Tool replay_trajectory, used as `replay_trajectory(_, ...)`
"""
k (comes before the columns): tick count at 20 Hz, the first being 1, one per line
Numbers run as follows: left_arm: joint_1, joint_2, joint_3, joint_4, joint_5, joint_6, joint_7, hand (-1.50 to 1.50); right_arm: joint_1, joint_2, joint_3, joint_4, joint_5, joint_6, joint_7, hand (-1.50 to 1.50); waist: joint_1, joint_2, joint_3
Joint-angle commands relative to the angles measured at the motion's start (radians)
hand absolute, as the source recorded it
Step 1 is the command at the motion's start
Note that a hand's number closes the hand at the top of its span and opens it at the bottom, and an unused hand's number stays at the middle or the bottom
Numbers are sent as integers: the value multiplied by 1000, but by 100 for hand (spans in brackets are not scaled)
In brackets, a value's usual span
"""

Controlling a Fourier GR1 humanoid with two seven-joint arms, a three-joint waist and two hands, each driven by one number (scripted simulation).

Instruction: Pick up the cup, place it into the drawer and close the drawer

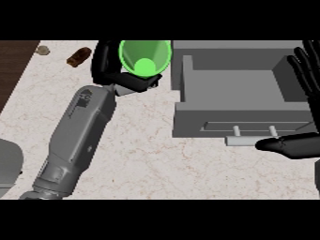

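Left hand curled round the green cup, held just left of the open drawer; right hand open, resting by the drawer's right wall: carry the cup rightward over the near wall, you'd best keep it upright, then lower inside.

One head view looks steeply down at the counter, close above it, the open grey drawer right of centre and both forearms entering from the edge below it
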Motion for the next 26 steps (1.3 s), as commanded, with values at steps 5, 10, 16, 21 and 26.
replay_trajectory(5,-262,-11,-140,14,61,233,243,150,-5,25,23,34,31,-12,-44,-150,-20,8,0)
replay_trajectory(10,-421,-11,-164,226,92,306,309,150,-56,8,17,28,11,-9,-1,-150,-47,17,0)
replay_trajectory(16,-448,-11,-261,397,137,337,324,150,-77,-30,-39,72,-51,36,-26,-150,-76,26,1)
replay_trajectory(21,-476,-11,-366,470,181,290,395,150,-48,8,26,46,-1,28,-57,-150,-113,31,1)
replay_trajectory(26,-457,-11,-448,506,187,260,406,150,-126,0,44,84,-11,48,-43,-150,-157,49,2)
